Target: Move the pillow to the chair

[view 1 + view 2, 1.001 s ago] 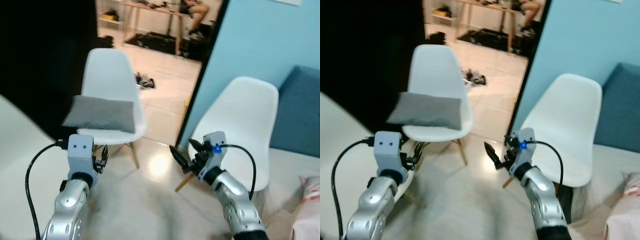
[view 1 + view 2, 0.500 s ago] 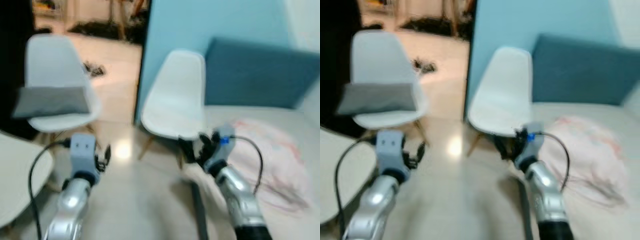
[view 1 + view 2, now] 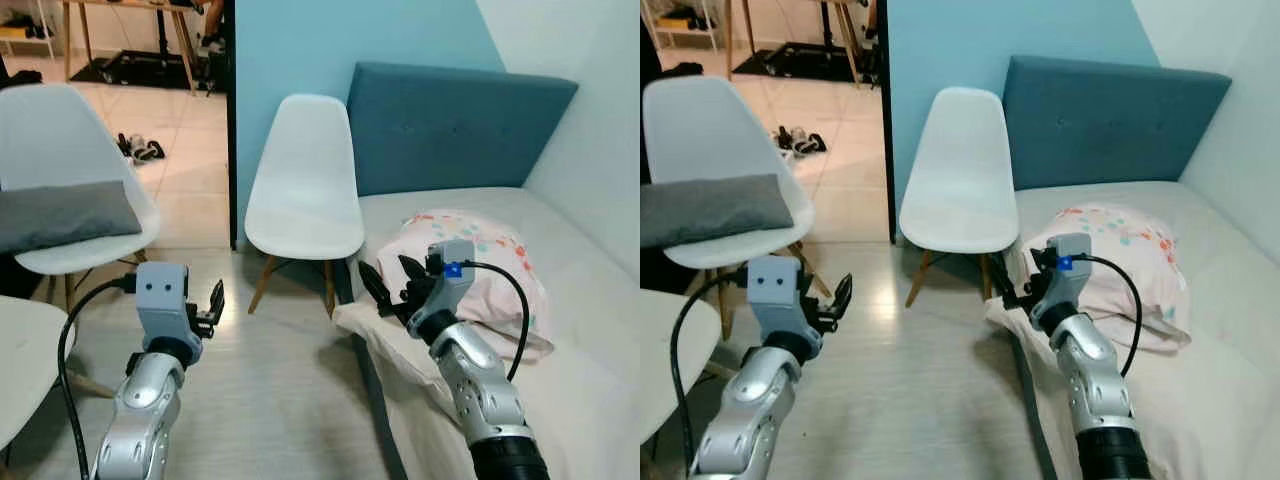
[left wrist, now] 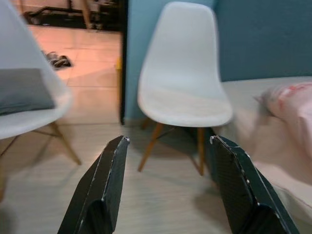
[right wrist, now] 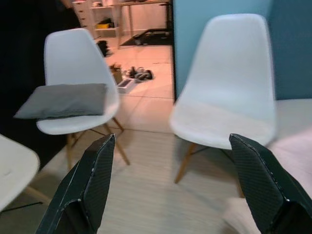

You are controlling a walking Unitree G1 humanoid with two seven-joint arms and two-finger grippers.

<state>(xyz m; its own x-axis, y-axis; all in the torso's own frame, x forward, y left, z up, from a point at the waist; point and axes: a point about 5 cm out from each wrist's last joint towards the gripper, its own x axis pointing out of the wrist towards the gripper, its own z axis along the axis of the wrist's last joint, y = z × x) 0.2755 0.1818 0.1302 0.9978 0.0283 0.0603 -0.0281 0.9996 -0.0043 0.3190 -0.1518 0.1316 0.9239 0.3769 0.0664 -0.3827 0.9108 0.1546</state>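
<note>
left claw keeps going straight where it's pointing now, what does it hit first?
Probably the empty white chair: seen along the open left claw, it sits centred between the fingers, with bare floor before it. Depth is unclear.

My arms are brushed silver metal, and my left end effector (image 3: 212,302) and right end effector (image 3: 385,288) carry matt black, finely textured plastic fingers (image 4: 109,183). The white chair (image 3: 303,190) ahead has a smooth, slightly glossy plastic shell on pale wooden legs. A second white chair (image 3: 60,190) of the same make holds a grey cushion (image 3: 62,213) of matt woven cloth. The pillow (image 3: 480,268) is soft printed cotton on a bed (image 3: 590,350) with a blue fabric headboard (image 3: 450,125). The floor (image 3: 270,400) is glossy wood-look planking.
</note>
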